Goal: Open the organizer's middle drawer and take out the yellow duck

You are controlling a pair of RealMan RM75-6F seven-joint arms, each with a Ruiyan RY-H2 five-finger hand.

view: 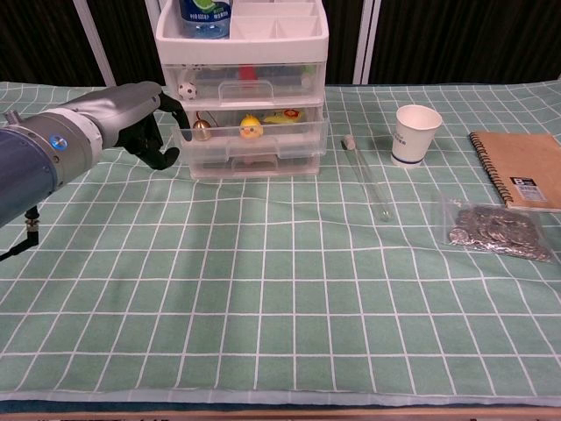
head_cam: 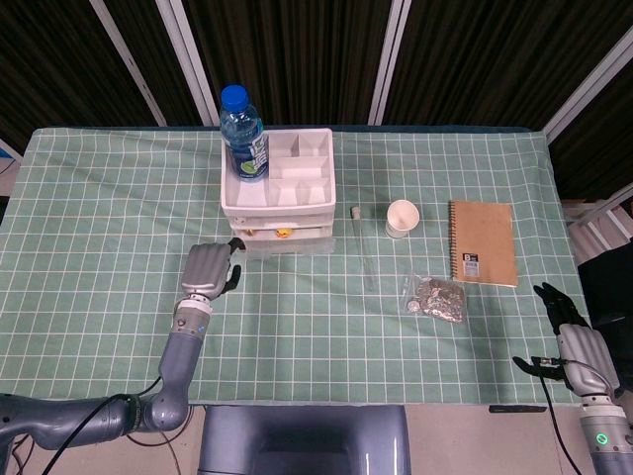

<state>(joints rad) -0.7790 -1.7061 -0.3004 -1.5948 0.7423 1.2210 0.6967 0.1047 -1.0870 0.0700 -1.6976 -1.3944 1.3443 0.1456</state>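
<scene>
The white three-drawer organizer (head_cam: 282, 188) (view: 245, 35) stands at the back centre of the table. Its clear middle drawer (head_cam: 297, 242) (view: 279, 141) is pulled out a little toward me. Inside it sits the yellow duck (head_cam: 283, 234) (view: 252, 129), beside a small bell. My left hand (head_cam: 206, 269) (view: 131, 118) is at the drawer's left front corner, fingers curled around that end. My right hand (head_cam: 579, 346) hangs off the table's right front edge, fingers apart and holding nothing; the chest view does not show it.
A blue-capped water bottle (head_cam: 244, 134) (view: 206, 9) stands in the organizer's top tray. Right of the organizer lie a thin glass tube (head_cam: 364, 247) (view: 368, 175), a paper cup (head_cam: 403, 217) (view: 417, 133), a bag of coins (head_cam: 436, 297) (view: 495, 230) and a spiral notebook (head_cam: 484, 242) (view: 521, 180).
</scene>
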